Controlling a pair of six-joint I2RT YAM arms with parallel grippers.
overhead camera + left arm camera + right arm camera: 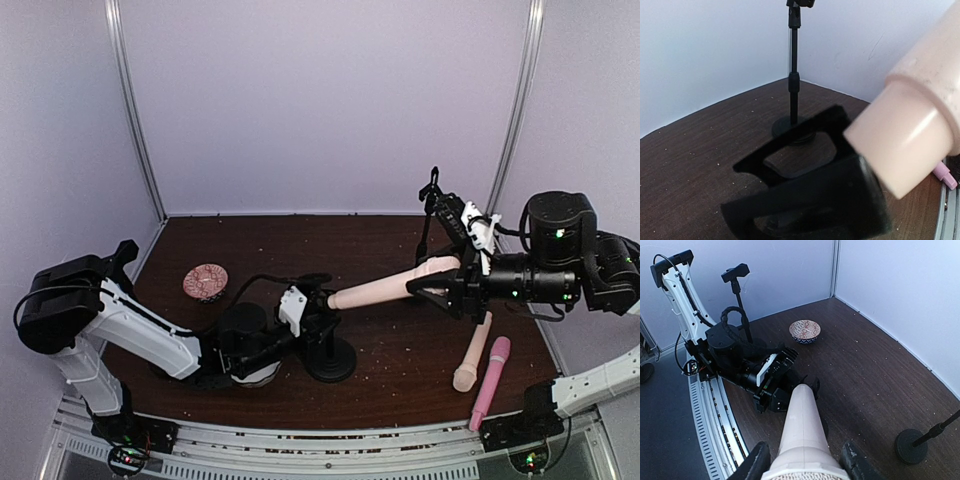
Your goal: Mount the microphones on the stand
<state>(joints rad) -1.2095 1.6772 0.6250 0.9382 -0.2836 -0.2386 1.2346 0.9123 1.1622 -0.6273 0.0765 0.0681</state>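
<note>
My right gripper is shut on the head of a cream microphone, held sloping above the table. Its fingers flank the head, and the tail points at my left gripper. My left gripper is shut on the short black stand near its top clip. The microphone's tail sits right at that clip. In the left wrist view a blurred black piece lies beside the tail; I cannot tell if it is clip or finger. A second cream microphone and a pink microphone lie front right.
A tall stand rises at the back right, its base near the corner. Another stand shows behind the left arm. A patterned bowl sits at the left. White walls close in the back and sides.
</note>
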